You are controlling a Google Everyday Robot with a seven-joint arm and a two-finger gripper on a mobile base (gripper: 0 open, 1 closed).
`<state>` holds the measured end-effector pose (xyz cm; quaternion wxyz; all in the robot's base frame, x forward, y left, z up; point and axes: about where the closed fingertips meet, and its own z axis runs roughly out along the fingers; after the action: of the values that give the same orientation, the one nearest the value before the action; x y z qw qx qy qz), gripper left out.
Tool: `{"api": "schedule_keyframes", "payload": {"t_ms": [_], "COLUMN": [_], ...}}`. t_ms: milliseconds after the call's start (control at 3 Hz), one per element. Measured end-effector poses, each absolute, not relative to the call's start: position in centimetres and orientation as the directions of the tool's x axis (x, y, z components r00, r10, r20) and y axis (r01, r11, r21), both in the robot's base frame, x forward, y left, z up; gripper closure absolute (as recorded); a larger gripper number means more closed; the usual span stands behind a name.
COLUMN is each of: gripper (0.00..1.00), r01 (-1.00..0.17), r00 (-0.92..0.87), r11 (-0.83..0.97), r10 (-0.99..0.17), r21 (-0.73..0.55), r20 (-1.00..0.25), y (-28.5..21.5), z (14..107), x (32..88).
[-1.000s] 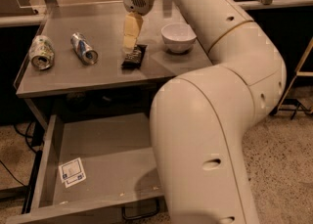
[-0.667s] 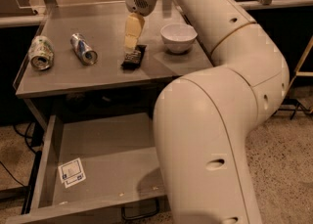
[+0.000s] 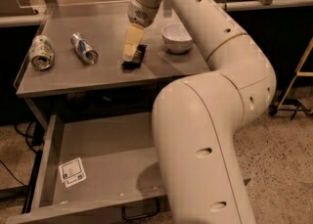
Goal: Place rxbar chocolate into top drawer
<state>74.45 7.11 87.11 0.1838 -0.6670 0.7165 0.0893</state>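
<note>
The rxbar chocolate (image 3: 137,55), a small dark bar, lies flat on the grey table top (image 3: 98,78) near its middle. My gripper (image 3: 131,47) slants down from the white arm and reaches the bar's left side, at or just above the table top. The top drawer (image 3: 105,159) is pulled open below the table. A white square sticker (image 3: 72,171) lies on its floor at the left, and its dark wire handle (image 3: 141,212) shows on the front. My arm's large white body hides the drawer's right part.
Two crushed silver cans (image 3: 41,52) (image 3: 84,48) lie on the table's left side. A white bowl (image 3: 177,37) stands just right of the bar. A black bench runs behind the table, and a metal stand (image 3: 298,71) is at the right.
My gripper has dropped a little towards the bar. The bar, cans, bowl and drawer have not moved.
</note>
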Motion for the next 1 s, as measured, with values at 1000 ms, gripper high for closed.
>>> {"api": "schedule_keyframes", "payload": {"t_ms": [1000], "gripper": [0.00], "r01": [-0.992], "r00": [-0.083], "r11": [0.113], "r10": [-0.920], "r21": [-0.056], "r20": [-0.383], "y": [7.1], "z": [84.0], "x": [74.9]}}
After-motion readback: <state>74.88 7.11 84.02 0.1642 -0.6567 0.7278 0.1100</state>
